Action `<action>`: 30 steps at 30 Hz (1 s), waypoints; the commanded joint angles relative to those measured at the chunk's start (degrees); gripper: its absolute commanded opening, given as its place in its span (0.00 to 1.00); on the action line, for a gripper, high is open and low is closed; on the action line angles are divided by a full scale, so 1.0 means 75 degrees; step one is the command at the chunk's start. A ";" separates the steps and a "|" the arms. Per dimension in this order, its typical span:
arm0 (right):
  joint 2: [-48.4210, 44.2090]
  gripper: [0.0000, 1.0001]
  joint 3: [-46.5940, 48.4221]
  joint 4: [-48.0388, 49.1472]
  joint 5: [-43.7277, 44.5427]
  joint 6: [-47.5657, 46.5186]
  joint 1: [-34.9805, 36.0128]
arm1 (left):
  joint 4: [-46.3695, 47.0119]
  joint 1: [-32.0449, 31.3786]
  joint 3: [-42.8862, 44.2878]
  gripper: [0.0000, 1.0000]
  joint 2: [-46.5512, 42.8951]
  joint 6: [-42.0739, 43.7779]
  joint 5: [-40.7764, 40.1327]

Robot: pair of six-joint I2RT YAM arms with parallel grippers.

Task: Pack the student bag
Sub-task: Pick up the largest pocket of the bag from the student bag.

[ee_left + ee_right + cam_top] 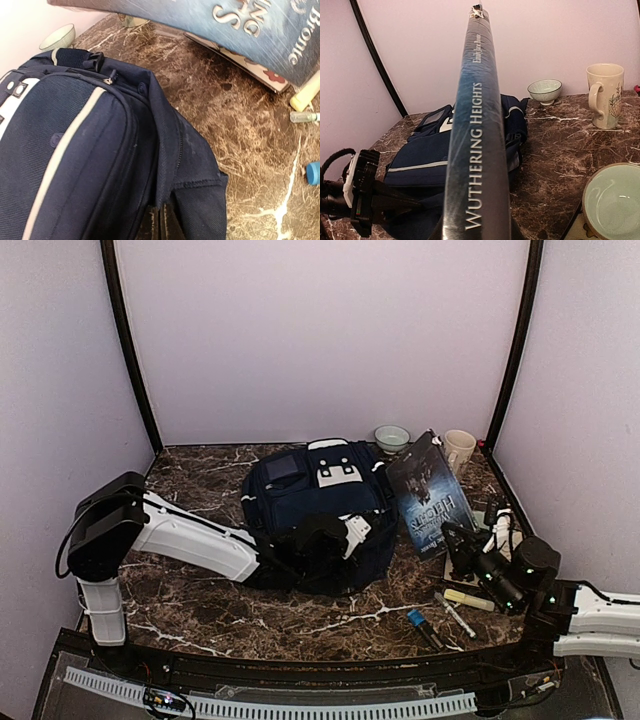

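The student bag [315, 510] lies flat in the middle of the marble table, navy with a white stripe [65, 150] down its front. At its near edge my left gripper [322, 540] is shut, pinching a fold of the bag's fabric [172, 165] between its dark fingers [152, 225]. To the bag's right my right gripper [468, 550] is shut on a dark blue book [430, 490] and holds it tilted up on edge. In the right wrist view the spine [480, 150] reads "Wuthering Heights" and hides the fingers.
A small bowl [391, 437] and a mug [459, 448] stand at the back right. Pens, a yellow highlighter [468, 599] and a blue-capped item [415, 618] lie near the right arm. A larger pale green bowl [612, 200] sits on another book. Walls enclose three sides.
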 commanded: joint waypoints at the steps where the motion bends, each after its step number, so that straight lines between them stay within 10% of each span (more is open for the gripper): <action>1: -0.0367 0.00 0.0149 0.1444 0.0189 0.0036 0.0028 | -0.0428 0.0293 0.0545 0.00 -0.0661 -0.0135 0.0045; 30: -0.1860 0.00 0.0371 -0.1835 -0.1290 0.2469 0.0028 | -0.2640 0.2847 0.3057 0.00 -0.1067 -0.0408 0.3808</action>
